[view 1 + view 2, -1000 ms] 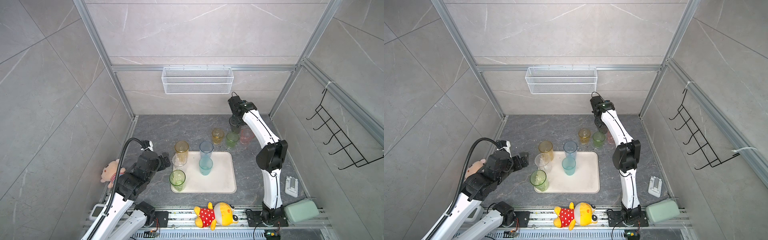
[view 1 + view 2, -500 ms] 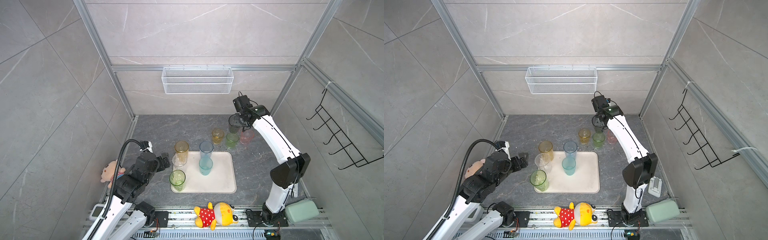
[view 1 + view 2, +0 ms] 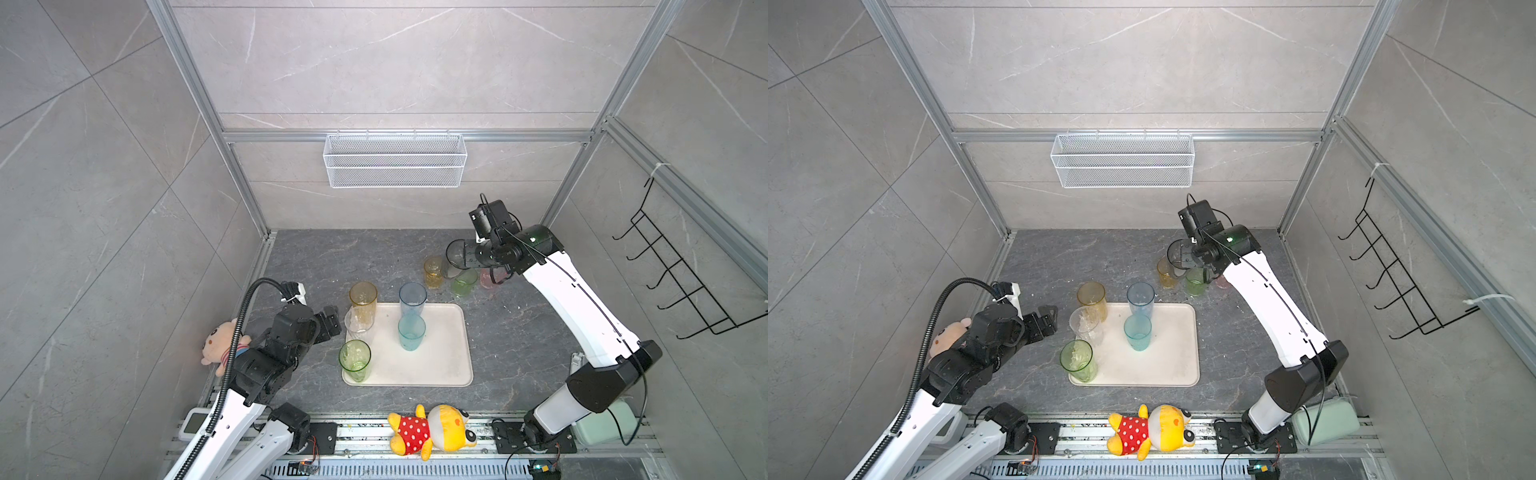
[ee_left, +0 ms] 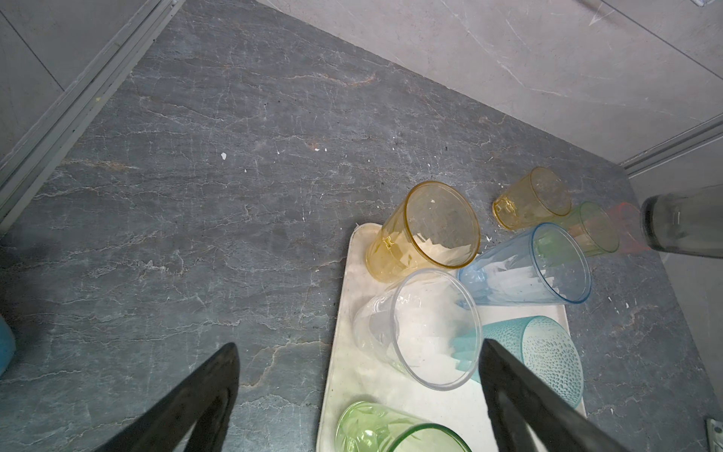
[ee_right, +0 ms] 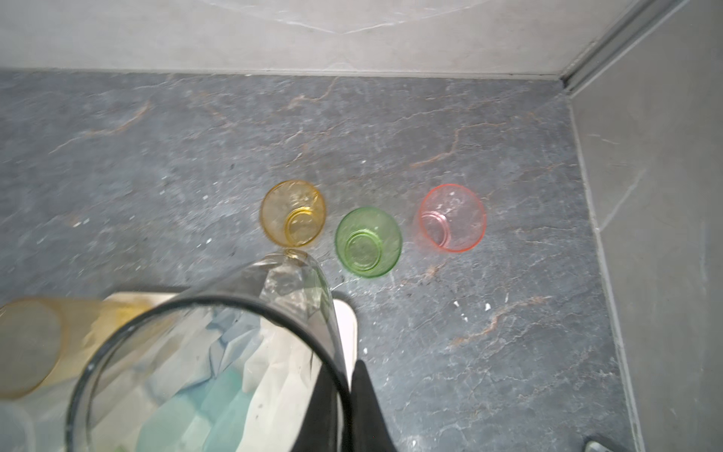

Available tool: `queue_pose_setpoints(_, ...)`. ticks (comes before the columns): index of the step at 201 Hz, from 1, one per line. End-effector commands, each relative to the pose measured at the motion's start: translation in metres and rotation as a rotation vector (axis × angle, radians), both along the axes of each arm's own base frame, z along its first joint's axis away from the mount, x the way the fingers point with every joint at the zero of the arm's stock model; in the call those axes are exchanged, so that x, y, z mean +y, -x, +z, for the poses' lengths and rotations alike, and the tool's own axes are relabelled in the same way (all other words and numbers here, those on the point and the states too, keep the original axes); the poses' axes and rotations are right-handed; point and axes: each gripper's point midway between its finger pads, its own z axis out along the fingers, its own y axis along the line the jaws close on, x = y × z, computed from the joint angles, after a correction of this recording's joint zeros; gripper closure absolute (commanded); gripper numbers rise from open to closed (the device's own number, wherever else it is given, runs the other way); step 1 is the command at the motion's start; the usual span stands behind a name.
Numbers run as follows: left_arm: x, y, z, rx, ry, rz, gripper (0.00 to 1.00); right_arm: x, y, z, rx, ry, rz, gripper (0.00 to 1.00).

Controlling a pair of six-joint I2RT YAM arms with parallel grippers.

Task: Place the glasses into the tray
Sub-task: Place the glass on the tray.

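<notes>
The beige tray (image 3: pixel 440 357) lies mid-floor. On it stand an amber glass (image 3: pixel 363 297), a clear one (image 3: pixel 358 326), a green one (image 3: pixel 354 360), a pale blue one (image 3: pixel 412 297) and a teal one (image 3: pixel 411 337). Behind the tray, on the stone floor, stand a short yellow glass (image 5: pixel 293 213), a short green one (image 5: pixel 368 242) and a pink one (image 5: pixel 453 217). My right gripper (image 5: pixel 346 391) is shut on the rim of the smoke-grey glass (image 3: pixel 457 253), held in the air above them. Left of the tray, my left gripper (image 4: pixel 358 346) is open and empty.
A white wire-mesh basket (image 3: pixel 395 160) hangs on the back wall and a black hook rack (image 3: pixel 681 274) on the right wall. Plush toys (image 3: pixel 218 340) lie at the front rail (image 3: pixel 432 430) and by the left arm. A pale green pouch (image 3: pixel 611 422) sits front right.
The right arm has swung its elbow out to the right and carried the smoke-grey glass up and slightly left. The left arm has hardly moved.
</notes>
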Motion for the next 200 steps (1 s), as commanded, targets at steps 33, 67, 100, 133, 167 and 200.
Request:
queue_pose_setpoints(33,-0.006,-0.009,0.006,-0.027,0.034,0.000,0.05,0.015,0.067,-0.001,0.088,-0.009,0.169,1.00)
queue_pose_setpoints(67,-0.008,-0.010,0.005,-0.027,0.033,-0.005,0.05,0.022,0.099,-0.002,0.106,0.014,0.249,1.00)
queue_pose_setpoints(100,-0.008,-0.011,0.006,-0.030,0.034,-0.006,0.05,0.032,0.128,-0.015,0.167,0.038,0.314,1.00)
queue_pose_setpoints(133,-0.007,-0.010,0.006,-0.033,0.035,-0.004,0.05,0.051,0.153,-0.028,0.197,0.037,0.387,1.00)
queue_pose_setpoints(167,-0.006,-0.008,0.007,-0.034,0.033,-0.002,0.05,0.073,0.173,-0.044,0.215,0.059,0.471,1.00)
queue_pose_setpoints(200,-0.004,-0.007,0.009,-0.037,0.031,-0.002,0.05,0.084,0.184,-0.058,0.206,0.080,0.497,1.00)
